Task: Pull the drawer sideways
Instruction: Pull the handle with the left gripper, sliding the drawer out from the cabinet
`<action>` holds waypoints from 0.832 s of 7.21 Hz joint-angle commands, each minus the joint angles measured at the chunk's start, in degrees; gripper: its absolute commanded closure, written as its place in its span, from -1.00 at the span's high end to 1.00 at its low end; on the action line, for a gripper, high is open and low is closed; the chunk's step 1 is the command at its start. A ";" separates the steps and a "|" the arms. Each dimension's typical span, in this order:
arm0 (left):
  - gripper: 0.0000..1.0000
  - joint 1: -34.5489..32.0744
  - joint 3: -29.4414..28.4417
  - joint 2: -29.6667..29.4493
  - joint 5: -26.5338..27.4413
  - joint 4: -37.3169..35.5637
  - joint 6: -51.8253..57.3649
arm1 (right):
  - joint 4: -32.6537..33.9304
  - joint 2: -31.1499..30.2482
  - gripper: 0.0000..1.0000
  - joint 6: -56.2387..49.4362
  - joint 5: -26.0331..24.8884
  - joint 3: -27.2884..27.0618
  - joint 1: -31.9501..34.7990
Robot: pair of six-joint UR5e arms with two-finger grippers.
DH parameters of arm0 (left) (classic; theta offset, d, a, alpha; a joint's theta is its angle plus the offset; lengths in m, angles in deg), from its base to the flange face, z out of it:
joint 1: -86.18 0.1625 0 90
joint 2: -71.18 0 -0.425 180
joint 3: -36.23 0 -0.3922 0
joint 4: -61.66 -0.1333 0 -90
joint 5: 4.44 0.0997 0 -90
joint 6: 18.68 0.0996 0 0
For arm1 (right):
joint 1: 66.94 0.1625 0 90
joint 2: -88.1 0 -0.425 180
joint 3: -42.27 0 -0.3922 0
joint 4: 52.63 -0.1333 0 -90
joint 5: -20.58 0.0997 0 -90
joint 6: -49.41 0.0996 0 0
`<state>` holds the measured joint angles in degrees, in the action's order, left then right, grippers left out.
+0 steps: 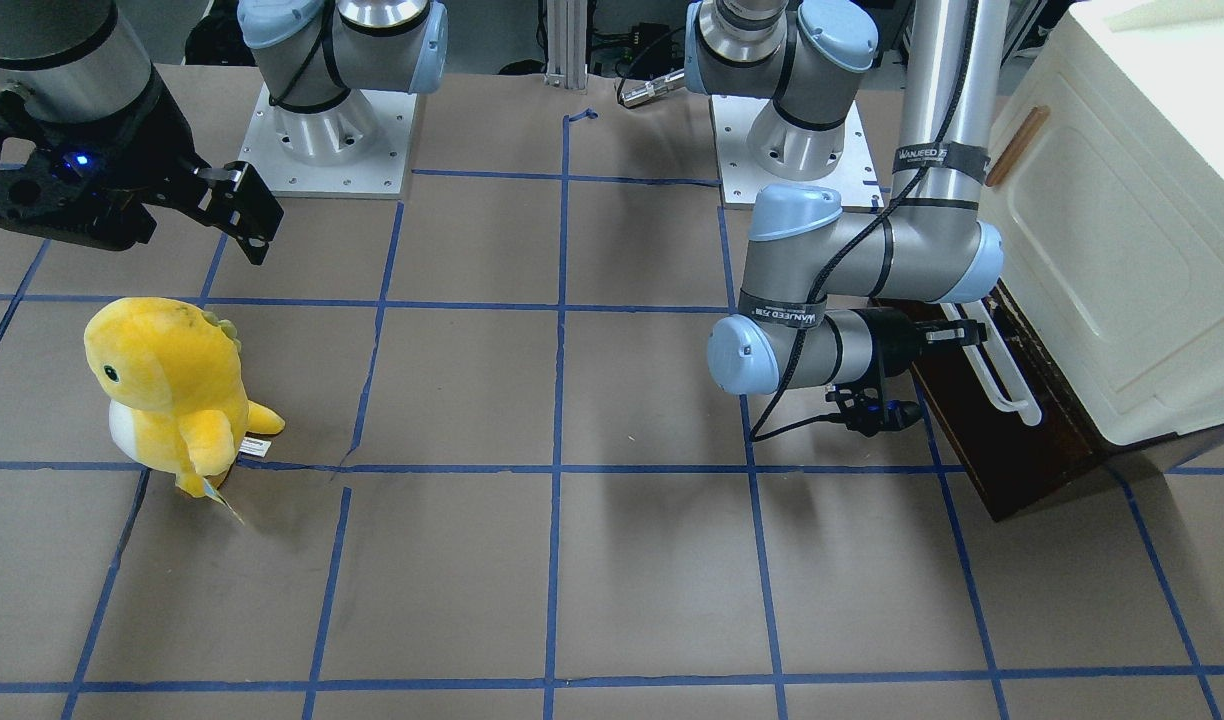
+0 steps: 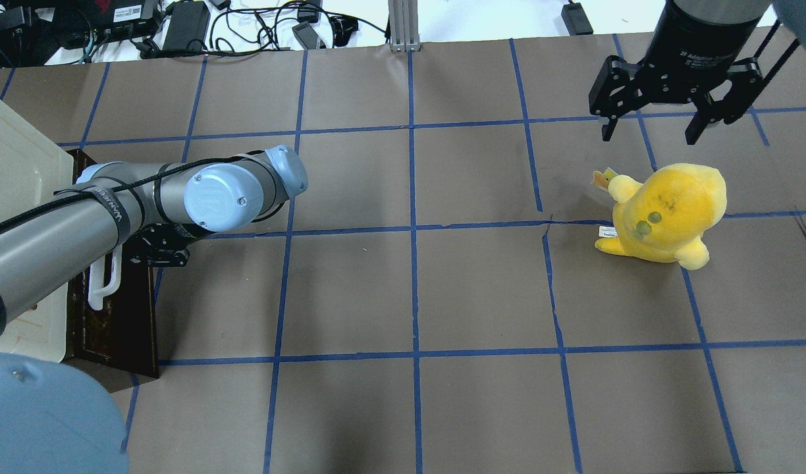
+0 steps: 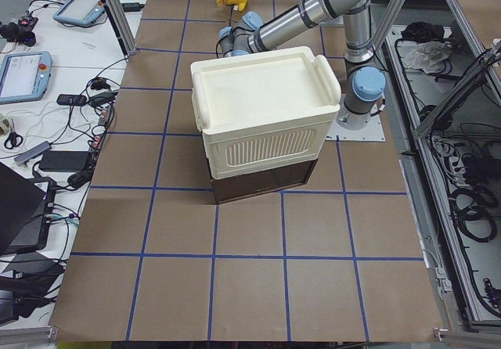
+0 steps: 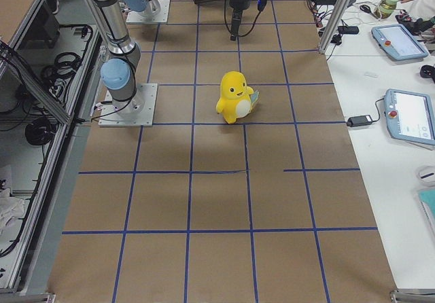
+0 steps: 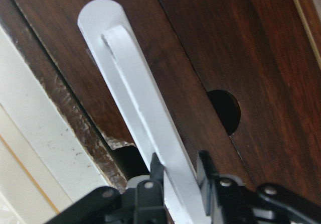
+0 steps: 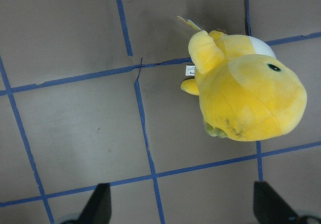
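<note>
Left gripper [image 5: 179, 171] pinches the handle [image 5: 135, 98] of the drawer [image 5: 200, 43]; right gripper [image 2: 650, 131] gapes wide.

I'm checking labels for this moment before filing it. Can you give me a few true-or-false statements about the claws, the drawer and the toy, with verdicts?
1. The left claw is closed on the white bar handle of the drawer. True.
2. The right claw is gripping the yellow toy. False: the right claw is open and empty, and hangs apart from the plush toy, which stands on the table.
3. The drawer sits beneath the cream-white cabinet. True.
4. The plush toy stands right beside the drawer. False: it is at the opposite end of the table, on the robot's right, and the drawer is on its left.
</note>
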<state>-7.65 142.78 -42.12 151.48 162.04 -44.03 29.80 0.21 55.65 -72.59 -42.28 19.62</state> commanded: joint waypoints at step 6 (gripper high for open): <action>-0.60 -3.29 -0.29 0.10 0.09 0.34 0.21 | 0.02 0.00 1.00 0.00 0.00 0.00 0.01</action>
<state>-10.11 142.50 -41.99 151.56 162.39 -43.88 29.81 0.21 55.65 -72.59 -42.28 19.62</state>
